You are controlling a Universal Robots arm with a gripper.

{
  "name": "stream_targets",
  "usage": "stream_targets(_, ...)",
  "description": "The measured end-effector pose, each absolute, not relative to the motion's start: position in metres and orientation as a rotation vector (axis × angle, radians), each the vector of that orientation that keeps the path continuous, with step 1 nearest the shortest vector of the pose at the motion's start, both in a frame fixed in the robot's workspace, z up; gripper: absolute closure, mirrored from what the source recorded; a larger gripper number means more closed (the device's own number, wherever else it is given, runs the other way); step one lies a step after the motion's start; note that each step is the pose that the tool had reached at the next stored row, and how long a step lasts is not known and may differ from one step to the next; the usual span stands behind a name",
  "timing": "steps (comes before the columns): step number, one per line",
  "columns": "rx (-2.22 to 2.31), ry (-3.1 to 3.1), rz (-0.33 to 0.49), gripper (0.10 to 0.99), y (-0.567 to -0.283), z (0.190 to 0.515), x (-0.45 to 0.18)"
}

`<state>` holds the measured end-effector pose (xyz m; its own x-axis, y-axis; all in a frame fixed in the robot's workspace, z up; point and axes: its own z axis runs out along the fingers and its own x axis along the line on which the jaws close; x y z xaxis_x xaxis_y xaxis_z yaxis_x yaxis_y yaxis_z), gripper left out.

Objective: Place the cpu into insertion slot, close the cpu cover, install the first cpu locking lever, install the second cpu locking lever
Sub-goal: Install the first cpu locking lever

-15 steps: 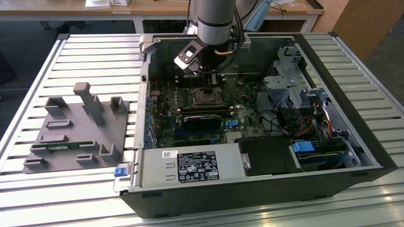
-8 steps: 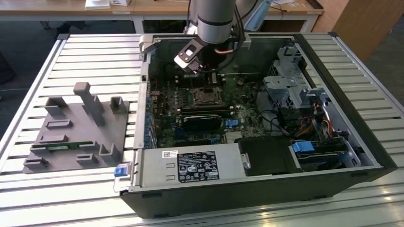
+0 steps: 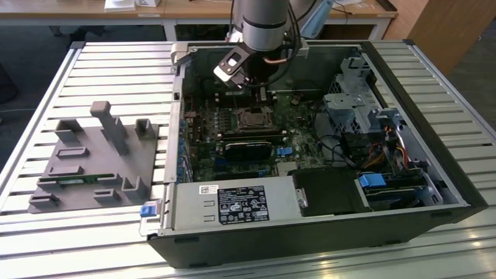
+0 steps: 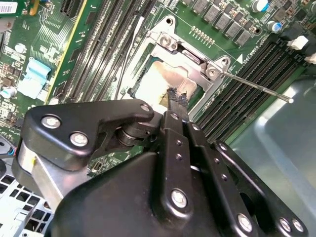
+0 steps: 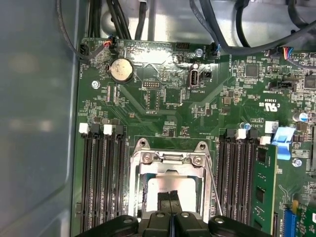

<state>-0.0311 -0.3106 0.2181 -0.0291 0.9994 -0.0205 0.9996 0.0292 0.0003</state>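
Gripper (image 4: 176, 100), fingers together as one pushing tip, I judge, over the cpu (image 4: 154, 79) in the slot (image 3: 252, 119), at six o'clock of my arm (image 3: 263, 23) in the exterior view; cover (image 5: 142, 190) down.

One computer case (image 3: 310, 238), one motherboard (image 5: 163, 98), one cpu cover (image 5: 170, 159), one coin battery (image 5: 121, 70)
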Motion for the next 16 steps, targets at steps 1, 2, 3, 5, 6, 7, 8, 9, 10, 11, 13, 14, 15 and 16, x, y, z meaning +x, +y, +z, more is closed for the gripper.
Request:
stream_targets(1,2.178,2.243,-0.022,0.98,-0.311,0.218,-0.031)
stream_targets(2,2.178,2.243,-0.022,0.98,-0.311,0.219,-0.031)
stream_targets(3,2.178,2.243,-0.022,0.98,-0.311,0.219,-0.031)
stream_targets(5,2.178,2.243,-0.022,0.98,-0.311,0.22,-0.031)
stream_targets(6,2.178,2.243,-0.022,0.98,-0.311,0.22,-0.031)
stream_targets(7,2.178,2.243,-0.022,0.98,-0.311,0.221,-0.031)
stream_targets(8,2.178,2.243,-0.022,0.98,-0.311,0.221,-0.031)
stream_targets(9,2.178,2.243,-0.022,0.98,-0.311,0.221,-0.031)
stream_targets(10,2.178,2.243,-0.022,0.98,-0.311,0.222,-0.031)
stream_targets(11,2.178,2.243,-0.022,0.98,-0.311,0.223,-0.031)
stream_targets(13,2.178,2.243,-0.022,0.98,-0.311,0.225,-0.031)
stream_targets(14,2.178,2.243,-0.022,0.98,-0.311,0.227,-0.031)
stream_targets(15,2.178,2.243,-0.022,0.98,-0.311,0.229,-0.031)
stream_targets(16,2.178,2.243,-0.022,0.98,-0.311,0.23,-0.031)
